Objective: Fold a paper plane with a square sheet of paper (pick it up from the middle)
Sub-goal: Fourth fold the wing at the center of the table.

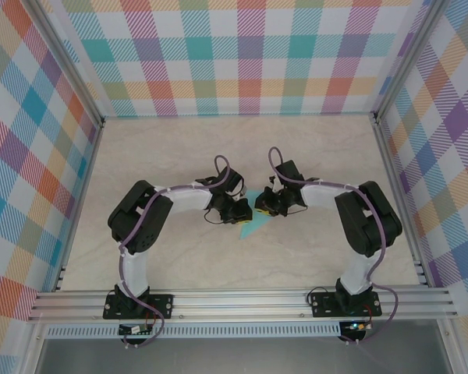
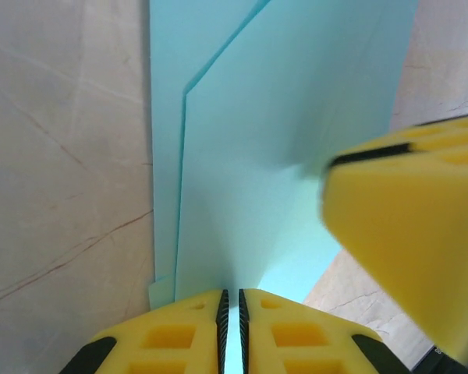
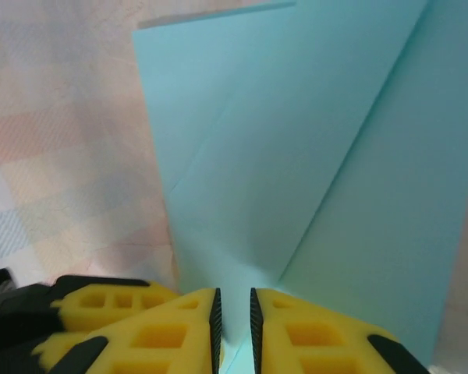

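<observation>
The turquoise sheet of paper (image 1: 253,196) is partly folded, with diagonal creases and layered flaps, and lies under both grippers at the table's middle. My left gripper (image 1: 245,213) comes from the left and my right gripper (image 1: 262,204) from the right, their tips almost meeting. In the left wrist view the gripper (image 2: 232,312) is nearly shut over the paper (image 2: 296,117), a thin strip showing in the slit; a blurred yellow finger of the right gripper (image 2: 405,241) is close at the right. The right gripper (image 3: 234,312) is over the paper (image 3: 296,140) with a narrow gap.
The pale marbled tabletop (image 1: 218,148) is enclosed by plaid walls (image 1: 242,54) on three sides. An aluminium rail (image 1: 242,300) with both arm bases runs along the near edge. Part of the left gripper (image 3: 109,300) shows at the lower left of the right wrist view.
</observation>
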Robot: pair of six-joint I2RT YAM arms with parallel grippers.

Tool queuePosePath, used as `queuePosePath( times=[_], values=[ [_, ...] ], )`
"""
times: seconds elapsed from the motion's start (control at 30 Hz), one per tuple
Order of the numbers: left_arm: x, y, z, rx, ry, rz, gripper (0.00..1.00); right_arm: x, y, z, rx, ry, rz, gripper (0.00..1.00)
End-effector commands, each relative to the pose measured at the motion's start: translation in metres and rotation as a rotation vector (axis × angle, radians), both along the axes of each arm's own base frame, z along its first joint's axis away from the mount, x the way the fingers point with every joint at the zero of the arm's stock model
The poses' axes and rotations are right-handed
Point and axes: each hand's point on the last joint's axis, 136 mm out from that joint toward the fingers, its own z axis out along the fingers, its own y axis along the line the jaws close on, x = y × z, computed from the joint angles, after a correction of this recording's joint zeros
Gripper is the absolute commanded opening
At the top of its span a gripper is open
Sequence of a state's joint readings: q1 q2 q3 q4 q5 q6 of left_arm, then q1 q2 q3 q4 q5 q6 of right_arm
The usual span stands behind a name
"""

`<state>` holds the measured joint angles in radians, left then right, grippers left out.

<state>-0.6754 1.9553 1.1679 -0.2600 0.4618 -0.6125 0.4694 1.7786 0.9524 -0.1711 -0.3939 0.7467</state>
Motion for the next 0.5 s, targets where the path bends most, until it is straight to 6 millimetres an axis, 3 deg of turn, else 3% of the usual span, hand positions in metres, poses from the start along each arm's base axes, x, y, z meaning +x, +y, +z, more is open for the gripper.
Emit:
queuePosePath(
  times=[0.0,0.2,0.47],
  values=[
    [-0.005,0.011,-0.01,0.041,0.024,0.009,0.15,0.001,-0.021,0.024,-0.096,-0.043,-0.051,0.22],
    [-0.004,0.002,0.008,-0.039,-0.027,-0.017,0.19,-0.015,-0.053,0.014,-0.165,-0.008,-0.129,0.28],
    [-0.003,0.003,0.015,-0.036,-0.059,-0.045,0.21,-0.023,-0.049,0.002,-0.127,0.035,-0.129,0.31]
  ],
)
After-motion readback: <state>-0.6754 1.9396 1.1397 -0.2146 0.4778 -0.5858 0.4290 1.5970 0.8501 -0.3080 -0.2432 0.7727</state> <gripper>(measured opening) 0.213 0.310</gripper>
